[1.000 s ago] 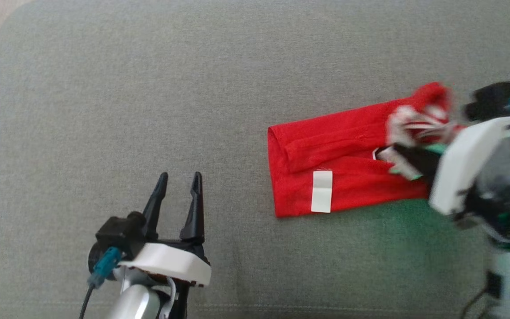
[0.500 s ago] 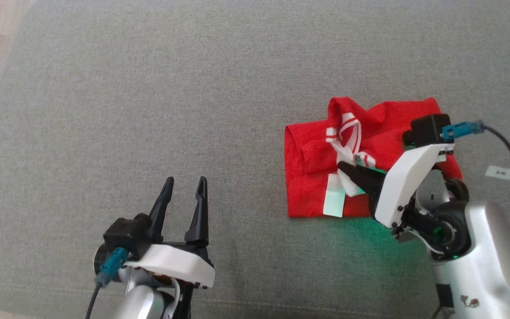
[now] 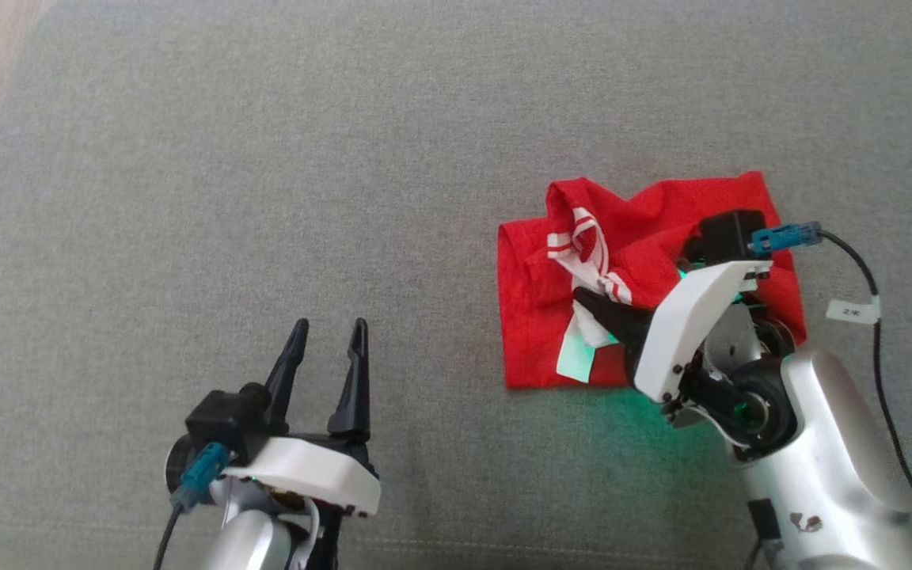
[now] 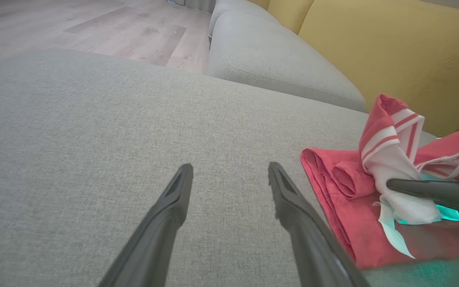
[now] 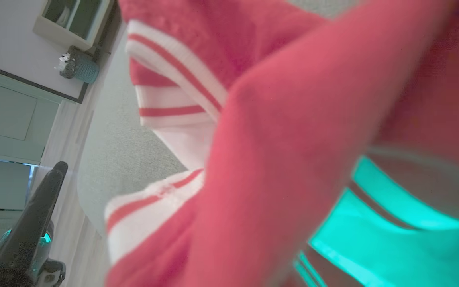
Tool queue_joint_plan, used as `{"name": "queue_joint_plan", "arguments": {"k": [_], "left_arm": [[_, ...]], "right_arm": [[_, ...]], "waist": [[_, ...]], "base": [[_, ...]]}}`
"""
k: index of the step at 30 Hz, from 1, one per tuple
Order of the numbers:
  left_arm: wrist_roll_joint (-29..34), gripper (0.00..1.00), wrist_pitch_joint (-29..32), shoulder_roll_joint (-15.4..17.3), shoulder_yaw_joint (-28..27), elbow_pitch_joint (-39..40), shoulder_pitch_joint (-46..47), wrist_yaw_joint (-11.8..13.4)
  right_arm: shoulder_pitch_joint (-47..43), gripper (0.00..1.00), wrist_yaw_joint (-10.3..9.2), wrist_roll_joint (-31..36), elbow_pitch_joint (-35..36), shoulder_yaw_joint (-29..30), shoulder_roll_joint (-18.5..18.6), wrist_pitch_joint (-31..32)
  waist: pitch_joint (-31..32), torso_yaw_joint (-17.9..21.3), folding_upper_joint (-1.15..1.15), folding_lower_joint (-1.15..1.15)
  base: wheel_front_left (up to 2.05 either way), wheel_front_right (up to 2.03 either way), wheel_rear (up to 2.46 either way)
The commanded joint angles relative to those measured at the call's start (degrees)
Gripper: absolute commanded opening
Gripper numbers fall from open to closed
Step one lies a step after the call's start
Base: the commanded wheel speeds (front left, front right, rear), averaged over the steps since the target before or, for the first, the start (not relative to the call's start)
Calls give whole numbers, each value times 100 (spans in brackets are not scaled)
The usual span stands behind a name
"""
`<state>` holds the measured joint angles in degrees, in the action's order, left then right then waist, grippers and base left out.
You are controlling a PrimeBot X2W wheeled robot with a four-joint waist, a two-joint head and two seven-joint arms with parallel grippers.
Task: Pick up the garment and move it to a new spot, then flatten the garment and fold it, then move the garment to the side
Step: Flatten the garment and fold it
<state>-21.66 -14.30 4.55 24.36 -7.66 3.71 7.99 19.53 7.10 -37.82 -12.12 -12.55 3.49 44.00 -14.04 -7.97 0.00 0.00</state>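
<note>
Right gripper (image 3: pixel 587 300): forearm angled leftward across garment (image 3: pixel 662 214), jaws pinched on its white striped trim. Left gripper (image 3: pixel 329 328): fingers forward over cushion (image 3: pixel 266 158), jaws wide, empty.

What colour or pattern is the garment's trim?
The trim is white with red stripes, on a red garment; clearest in the left wrist view.
</note>
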Motion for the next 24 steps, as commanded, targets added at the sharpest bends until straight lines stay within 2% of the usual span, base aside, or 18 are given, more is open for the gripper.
{"name": "queue_joint_plan", "arguments": {"k": [1,11,19,24], "left_arm": [[69,100,-70,-10,-243,143,17,-23],[84,100,-70,126,-381,69,-162,25],[41,100,-41,228,-437,141,-417,122],[18,100,-18,231,-404,178,-523,154]], "right_arm": [[177,100,39,-77,216,-184,-60,-107],[-430,100,39,-488,890,-21,-61,-596],[-1326,100,39,219,2092,644,-61,-1094],[-1802,100,39,621,2350,1111,-61,-1583]], "waist": [[61,45,0,0],[634,339,0,0],[1132,700,0,0],[1299,821,0,0]], "base": [[0,0,0],[0,0,0],[0,0,0],[0,0,0]]}}
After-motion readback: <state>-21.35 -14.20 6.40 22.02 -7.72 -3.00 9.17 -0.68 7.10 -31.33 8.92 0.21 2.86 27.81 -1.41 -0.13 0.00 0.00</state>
